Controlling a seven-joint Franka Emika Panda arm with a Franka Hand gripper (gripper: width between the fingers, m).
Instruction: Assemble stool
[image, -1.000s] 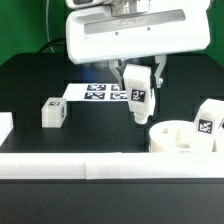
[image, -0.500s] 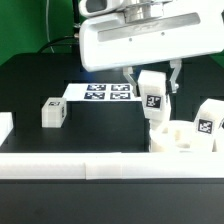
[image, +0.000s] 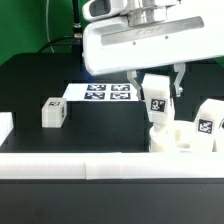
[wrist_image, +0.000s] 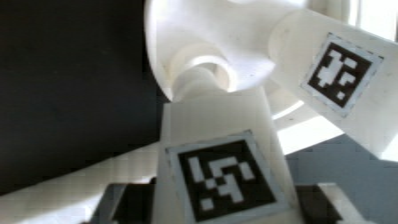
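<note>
My gripper (image: 157, 88) is shut on a white tagged stool leg (image: 157, 103), held upright with its lower end over the round white seat (image: 172, 139) at the exterior view's right. In the wrist view the held leg (wrist_image: 217, 150) runs down from between my fingers (wrist_image: 132, 200) toward a socket in the seat (wrist_image: 210, 72). A second leg (image: 208, 123) stands against the seat's right side; in the wrist view this second leg (wrist_image: 338, 70) shows beside the held one. Another leg (image: 53, 113) lies alone on the black table at the left.
The marker board (image: 98, 93) lies flat behind the held leg. A long white rail (image: 110, 166) runs along the table's front, and a short white block (image: 5, 127) sits at the left edge.
The gripper has carried the leg toward the exterior view's right and a little lower, from beside the seat to directly above it.
</note>
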